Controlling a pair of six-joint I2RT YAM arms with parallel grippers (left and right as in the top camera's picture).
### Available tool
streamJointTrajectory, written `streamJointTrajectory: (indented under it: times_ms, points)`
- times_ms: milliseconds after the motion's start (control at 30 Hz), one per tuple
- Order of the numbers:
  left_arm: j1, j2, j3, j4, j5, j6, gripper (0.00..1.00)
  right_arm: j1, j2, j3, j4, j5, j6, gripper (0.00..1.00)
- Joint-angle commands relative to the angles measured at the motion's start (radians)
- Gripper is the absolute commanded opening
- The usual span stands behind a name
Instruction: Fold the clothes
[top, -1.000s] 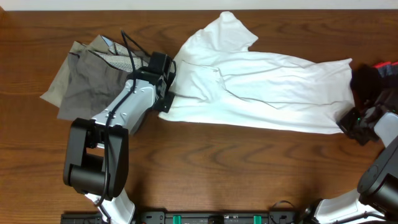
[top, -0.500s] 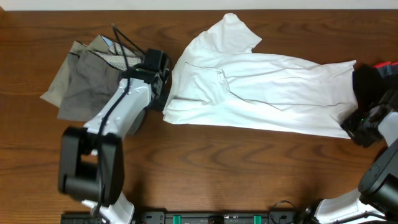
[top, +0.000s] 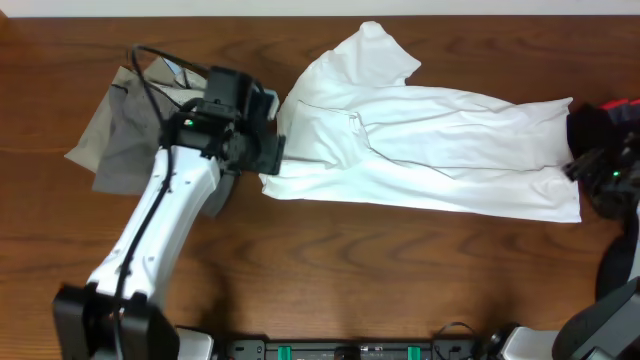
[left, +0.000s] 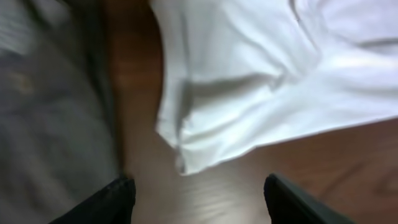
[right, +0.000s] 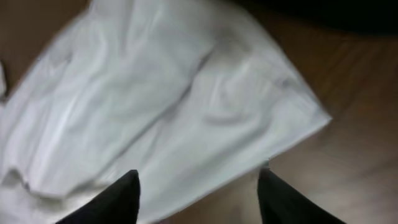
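The large white short-sleeved cotton T-shirt (top: 420, 140) lies stretched lengthwise across the middle of the brown wooden table (top: 350, 280). It is doubled over into a long, softly creased band, with one sleeve poking toward the far edge. The left gripper (left: 196, 186) hovers high above the shirt's left corner, jaws apart and empty. The right gripper (right: 199, 186) hangs over the right hem corner, likewise parted and holding nothing, probably so each end can be pinched for a fold. Crumpled grey-khaki trousers (top: 125, 135) sit at the left and a black garment (top: 585, 125) at the right.
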Motion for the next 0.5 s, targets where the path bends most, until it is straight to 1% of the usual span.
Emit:
streamJointTrajectory:
  times_ms: [0,133,267,467]
  points:
    - [0.004,0.069,-0.049,-0.006,0.069,-0.021,0.7,0.036,0.016,-0.038,-0.024,0.064,-0.016,0.63]
    - [0.004,0.177,-0.059,0.003,0.081,-0.021,0.72,0.04,0.016,-0.099,0.016,0.122,0.032,0.69]
    - [0.004,0.269,-0.059,0.003,0.124,-0.022,0.72,0.039,0.016,-0.129,0.035,0.122,0.031,0.7]
    - [0.004,0.369,-0.059,0.036,0.116,-0.024,0.72,0.04,0.018,-0.132,0.051,0.131,0.031,0.71]
